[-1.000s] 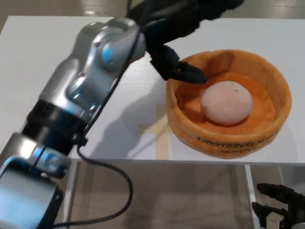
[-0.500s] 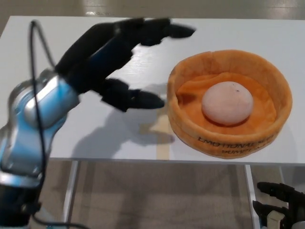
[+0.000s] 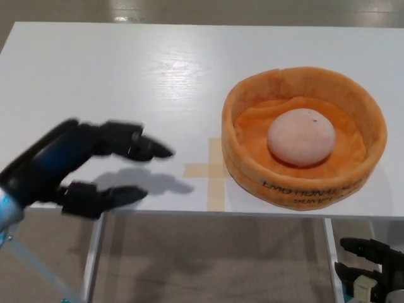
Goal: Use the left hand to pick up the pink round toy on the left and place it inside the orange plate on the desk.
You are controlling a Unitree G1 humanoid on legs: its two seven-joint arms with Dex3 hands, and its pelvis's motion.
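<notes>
The pink round toy [image 3: 300, 136] lies in the middle of the orange plate [image 3: 252, 173], a soft round bowl with raised walls, on the right of the white desk [image 3: 126, 76]. My left hand [image 3: 82, 167] is at the desk's front left edge, well left of the plate. It is open, thumb and fingers spread, with nothing in it. My right hand [image 3: 372, 268] shows at the bottom right, below the desk edge, fingers apart and empty.
A cross of tan tape [image 3: 211, 170] marks the desk just left of the plate. The desk's front edge runs across the lower part of the picture, with floor and a desk leg [image 3: 331, 259] below it.
My left hand has pulled back from the plate's left rim, moving left and toward the front edge of the desk. The toy stays in the plate.
</notes>
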